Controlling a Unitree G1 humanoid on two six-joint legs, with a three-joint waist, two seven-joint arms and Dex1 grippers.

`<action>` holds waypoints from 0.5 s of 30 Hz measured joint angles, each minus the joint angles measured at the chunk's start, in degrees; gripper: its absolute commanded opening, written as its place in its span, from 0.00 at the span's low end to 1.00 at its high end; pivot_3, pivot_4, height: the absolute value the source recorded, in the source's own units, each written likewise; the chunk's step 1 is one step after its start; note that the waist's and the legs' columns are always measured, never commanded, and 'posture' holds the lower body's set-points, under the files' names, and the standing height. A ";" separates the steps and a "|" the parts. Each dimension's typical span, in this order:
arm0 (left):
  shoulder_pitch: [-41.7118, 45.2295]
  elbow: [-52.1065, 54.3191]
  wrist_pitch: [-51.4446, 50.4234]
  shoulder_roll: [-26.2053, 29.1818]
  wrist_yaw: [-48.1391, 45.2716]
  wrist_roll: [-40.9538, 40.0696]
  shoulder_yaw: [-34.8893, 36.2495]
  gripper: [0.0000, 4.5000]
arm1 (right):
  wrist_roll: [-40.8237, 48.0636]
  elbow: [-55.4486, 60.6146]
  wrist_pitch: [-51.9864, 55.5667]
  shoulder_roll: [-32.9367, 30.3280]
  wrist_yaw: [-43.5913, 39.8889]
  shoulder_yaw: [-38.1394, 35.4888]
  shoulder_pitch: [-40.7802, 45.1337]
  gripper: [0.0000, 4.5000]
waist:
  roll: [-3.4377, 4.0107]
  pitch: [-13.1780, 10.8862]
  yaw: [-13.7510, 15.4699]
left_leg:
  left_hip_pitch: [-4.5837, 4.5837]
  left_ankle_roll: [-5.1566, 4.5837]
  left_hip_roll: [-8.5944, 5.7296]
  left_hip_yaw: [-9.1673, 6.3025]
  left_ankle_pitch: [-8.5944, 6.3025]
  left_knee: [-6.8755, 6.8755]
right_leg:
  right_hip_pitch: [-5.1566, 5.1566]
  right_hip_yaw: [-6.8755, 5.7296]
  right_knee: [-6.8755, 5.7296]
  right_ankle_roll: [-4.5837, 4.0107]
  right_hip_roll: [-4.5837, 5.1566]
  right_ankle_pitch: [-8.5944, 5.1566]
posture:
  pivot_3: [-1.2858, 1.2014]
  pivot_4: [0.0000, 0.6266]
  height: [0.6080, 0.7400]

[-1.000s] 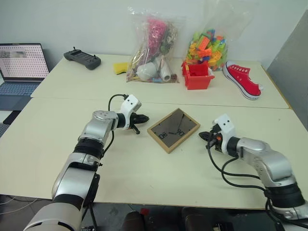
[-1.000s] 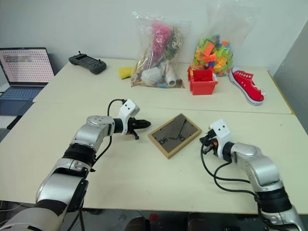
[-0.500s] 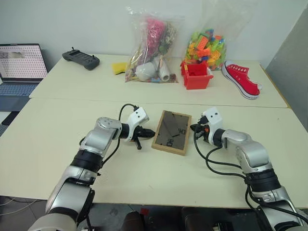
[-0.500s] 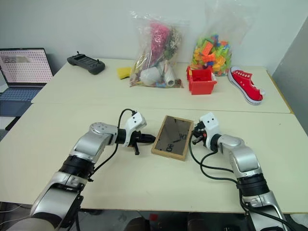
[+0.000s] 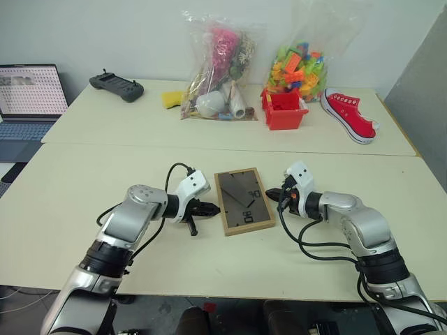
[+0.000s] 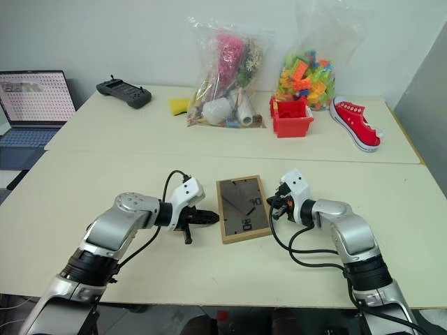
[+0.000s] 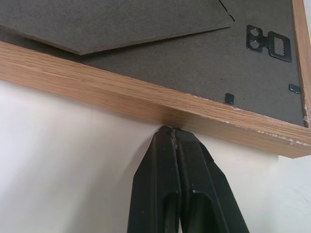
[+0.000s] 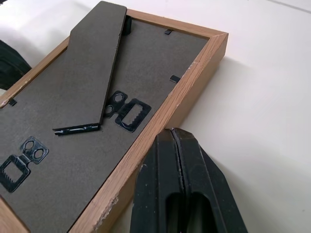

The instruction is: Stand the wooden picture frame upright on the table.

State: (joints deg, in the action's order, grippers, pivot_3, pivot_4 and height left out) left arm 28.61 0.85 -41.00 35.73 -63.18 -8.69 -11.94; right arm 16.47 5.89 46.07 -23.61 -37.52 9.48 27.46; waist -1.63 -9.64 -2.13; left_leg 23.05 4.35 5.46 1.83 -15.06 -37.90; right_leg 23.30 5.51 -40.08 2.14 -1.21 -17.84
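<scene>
A: What is the wooden picture frame (image 5: 242, 201) made of?
B: Light, open-grained wood on the border, matt, with chipped pale flecks along one edge. The back panel is matt grey-brown board, a little fibrous, and the hangers on it look like black-painted metal.
A: And the table (image 5: 84, 188)?
B: Smooth, pale cream, faintly satin.
A: The left gripper (image 7: 172, 130) and right gripper (image 8: 171, 132)?
B: Smooth black plastic fingers with a soft sheen, each pair pressed together.
</scene>
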 measured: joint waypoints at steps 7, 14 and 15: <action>-9.19 8.80 -4.12 6.31 -2.50 -7.19 4.34 0.04 | -1.01 -1.92 -1.92 -4.17 -2.71 1.21 0.00 0.00 | 0.00 -0.01 -0.01 | 0.00 -0.01 -0.01 0.02 0.00 -0.01 | -0.01 0.00 0.04 0.00 0.03 0.00 | 0.52 0.24 1.00; -8.38 8.45 -31.19 -0.80 2.15 -25.68 20.50 0.35 | -2.02 -5.30 -5.00 -4.51 -3.78 1.21 0.20 0.00 | 0.00 -0.02 0.28 | 0.02 -0.04 -0.03 -0.03 -0.02 -0.04 | -0.04 -0.04 0.03 0.00 0.02 -0.01 | 0.52 0.24 1.00; -7.51 7.67 -35.42 -2.72 3.62 -27.49 22.71 0.41 | -2.03 -5.53 -5.33 -4.45 -3.80 1.26 0.21 0.00 | -0.01 -0.01 0.26 | 0.02 -0.04 -0.03 -0.04 -0.02 -0.04 | -0.04 -0.05 0.03 0.00 0.02 0.00 | 0.52 0.24 1.00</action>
State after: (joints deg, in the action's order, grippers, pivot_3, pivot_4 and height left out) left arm 21.10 8.53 -76.42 33.00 -59.56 -36.18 10.77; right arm 14.44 0.36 40.74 -28.05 -41.32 10.74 27.67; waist -1.64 -9.65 -1.86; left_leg 23.07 4.32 5.44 1.78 -15.08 -37.94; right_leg 23.26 5.46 -40.05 2.15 -1.19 -17.85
